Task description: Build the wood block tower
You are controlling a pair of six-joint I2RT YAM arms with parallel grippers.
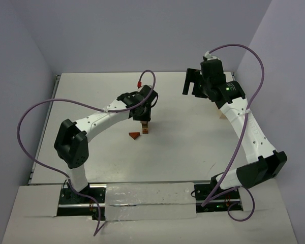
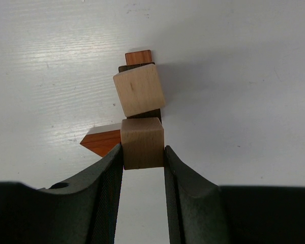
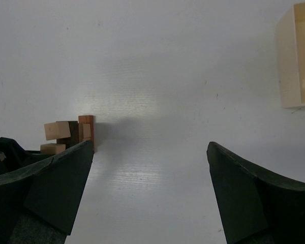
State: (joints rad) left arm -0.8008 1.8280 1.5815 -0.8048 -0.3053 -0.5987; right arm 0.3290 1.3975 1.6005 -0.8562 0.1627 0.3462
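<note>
1. Your left gripper [image 2: 143, 155] is clamped on a tan cube [image 2: 142, 142] at the top of the tower [image 1: 146, 128], mid-table; an uneven release may twist it.
2. The wedge [image 2: 102, 141] lies just beside it (easily nudged).
3. Beyond, a pale cube [image 2: 139, 89] sits skewed on the stack; one bump could topple it.
4. Your right gripper [image 3: 150, 168] hangs spread wide and empty, well apart.

The wood block tower [image 2: 139, 89] is bare wood, pale cubes with fine visible grain, the reddish wedge [image 2: 102, 141] smoother and slightly sheened. The table [image 2: 244, 76] is white, faintly streaked and softly glossy. The left gripper [image 2: 143, 152] has matt dark fingers [image 2: 104, 193], plastic-looking
</note>
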